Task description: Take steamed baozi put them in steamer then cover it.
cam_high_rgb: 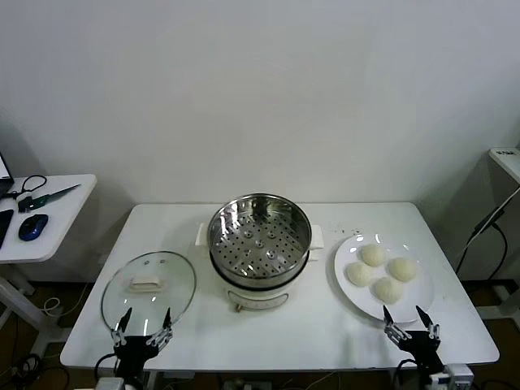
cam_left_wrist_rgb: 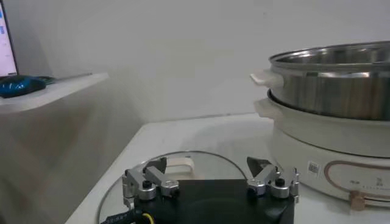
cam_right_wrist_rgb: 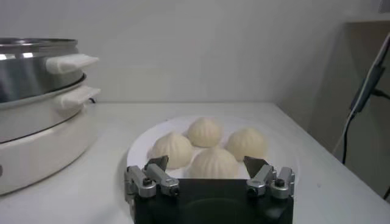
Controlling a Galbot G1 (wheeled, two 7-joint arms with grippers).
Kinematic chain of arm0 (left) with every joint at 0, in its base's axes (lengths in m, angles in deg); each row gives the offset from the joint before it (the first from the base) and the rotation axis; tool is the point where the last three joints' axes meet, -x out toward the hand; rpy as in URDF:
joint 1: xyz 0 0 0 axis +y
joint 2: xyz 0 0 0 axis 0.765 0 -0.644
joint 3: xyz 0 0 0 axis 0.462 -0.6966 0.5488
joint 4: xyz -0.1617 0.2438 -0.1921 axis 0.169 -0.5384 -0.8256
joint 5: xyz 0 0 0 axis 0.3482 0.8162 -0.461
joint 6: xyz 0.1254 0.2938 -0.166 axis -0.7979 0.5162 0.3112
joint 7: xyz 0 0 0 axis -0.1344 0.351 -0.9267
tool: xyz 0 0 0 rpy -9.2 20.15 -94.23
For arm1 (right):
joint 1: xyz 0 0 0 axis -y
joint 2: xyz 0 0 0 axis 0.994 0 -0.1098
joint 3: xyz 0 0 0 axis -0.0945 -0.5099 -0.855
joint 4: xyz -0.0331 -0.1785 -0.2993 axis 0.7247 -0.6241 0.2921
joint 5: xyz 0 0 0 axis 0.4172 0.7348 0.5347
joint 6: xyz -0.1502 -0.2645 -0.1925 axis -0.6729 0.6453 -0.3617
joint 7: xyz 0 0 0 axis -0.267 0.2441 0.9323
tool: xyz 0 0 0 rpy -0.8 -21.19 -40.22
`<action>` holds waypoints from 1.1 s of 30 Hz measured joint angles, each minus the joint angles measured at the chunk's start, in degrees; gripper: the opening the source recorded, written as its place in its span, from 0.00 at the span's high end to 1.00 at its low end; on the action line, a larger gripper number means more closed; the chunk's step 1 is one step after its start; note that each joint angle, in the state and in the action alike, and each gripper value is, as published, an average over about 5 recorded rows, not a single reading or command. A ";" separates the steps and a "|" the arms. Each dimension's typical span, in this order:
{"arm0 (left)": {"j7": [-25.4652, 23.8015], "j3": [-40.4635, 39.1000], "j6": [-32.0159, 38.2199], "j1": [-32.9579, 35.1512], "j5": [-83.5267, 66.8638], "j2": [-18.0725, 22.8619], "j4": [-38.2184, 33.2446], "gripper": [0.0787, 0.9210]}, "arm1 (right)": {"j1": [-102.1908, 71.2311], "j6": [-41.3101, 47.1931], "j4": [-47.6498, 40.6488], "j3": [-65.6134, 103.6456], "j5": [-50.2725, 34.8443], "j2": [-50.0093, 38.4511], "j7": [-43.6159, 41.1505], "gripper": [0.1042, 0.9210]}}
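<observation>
Four steamed baozi (cam_high_rgb: 380,273) lie together on a white plate (cam_high_rgb: 416,301), at the right side of the white table (cam_high_rgb: 325,325). From my remote seat I see them close to each other, and in the right wrist view they look round and pleated (cam_right_wrist_rgb: 210,149). The plate (cam_right_wrist_rgb: 143,146) stands just beside the steamer (cam_high_rgb: 260,248), which is in the middle of the table. The steamer is uncovered, and its perforated tray (cam_high_rgb: 260,237) has nothing on it. Its steel pot sits on a white base, with a white handle at each side (cam_right_wrist_rgb: 72,61).

The glass lid (cam_high_rgb: 149,289) lies flat on the table at the left of the steamer, near it but apart, with its pale knob (cam_high_rgb: 146,283) turned up.

My right gripper (cam_high_rgb: 411,326) hangs low at the front edge of the table, just before the plate, and its fingers are spread apart with nothing between them. In the right wrist view the gripper (cam_right_wrist_rgb: 209,172) faces the baozi, and the nearest one shows between the two fingertips but is not touched.

My left gripper (cam_high_rgb: 144,329) is at the front edge also, just before the lid. Its fingers are spread too and hold nothing. In the left wrist view this gripper (cam_left_wrist_rgb: 210,175) is over the near rim of the lid (cam_left_wrist_rgb: 183,164), and the steamer (cam_left_wrist_rgb: 332,109) stands to one side.

A small side table (cam_high_rgb: 49,223) at the far left carries a blue mouse (cam_high_rgb: 32,227).
</observation>
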 measured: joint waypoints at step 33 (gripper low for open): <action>-0.05 -0.17 1.36 0.67 0.57 0.43 -0.16 0.12 | 99.78 -4.40 -44.16 -83.63 15.10 -28.15 -60.46 0.12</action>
